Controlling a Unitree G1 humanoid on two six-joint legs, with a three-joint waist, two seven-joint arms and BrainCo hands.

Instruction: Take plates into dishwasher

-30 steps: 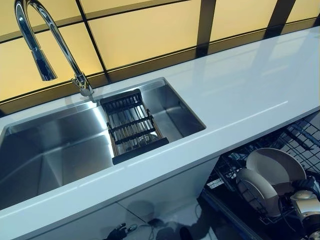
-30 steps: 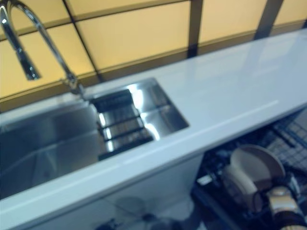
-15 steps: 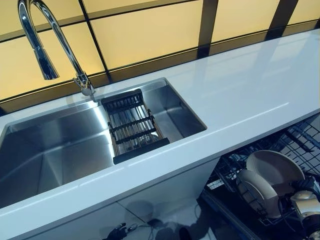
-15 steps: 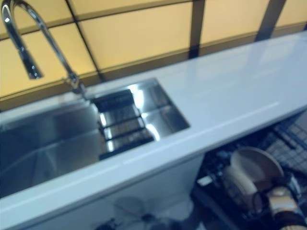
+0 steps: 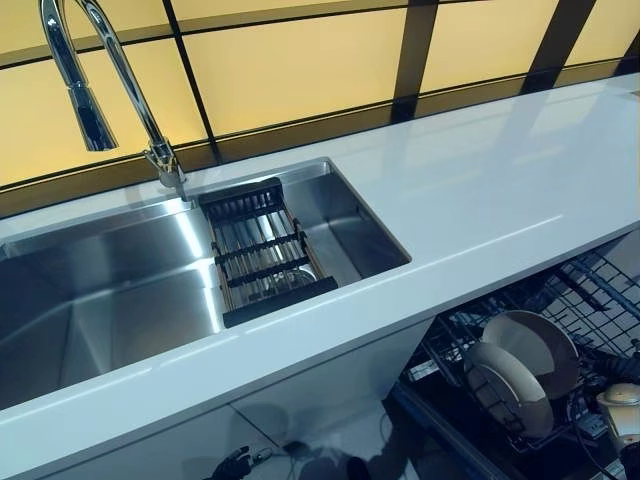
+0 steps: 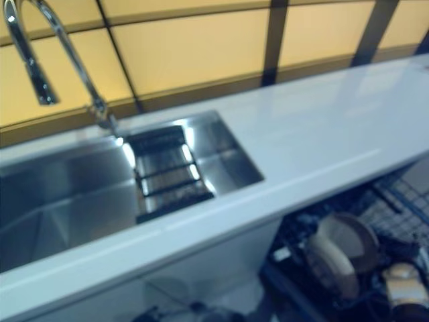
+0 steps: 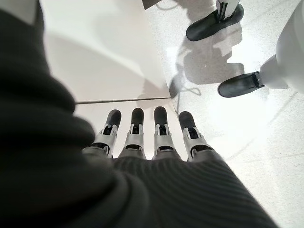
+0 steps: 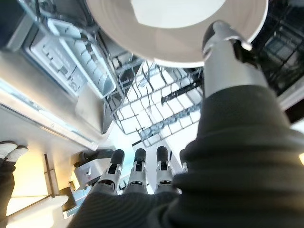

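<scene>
Right hand (image 8: 228, 61) half out of view beside racked plates (image 5: 520, 375).

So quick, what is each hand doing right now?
Left hand: open, fingers straight, holding nothing.
Right hand: open, fingers straight over the dishwasher rack; its thumb rests against a plate.

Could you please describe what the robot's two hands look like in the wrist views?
Both the left hand and right hand have silver fingers with rounded dark tips set in a row, and a dark ribbed fabric cover over the back and wrist. The right hand's thumb is silver-grey too.
</scene>
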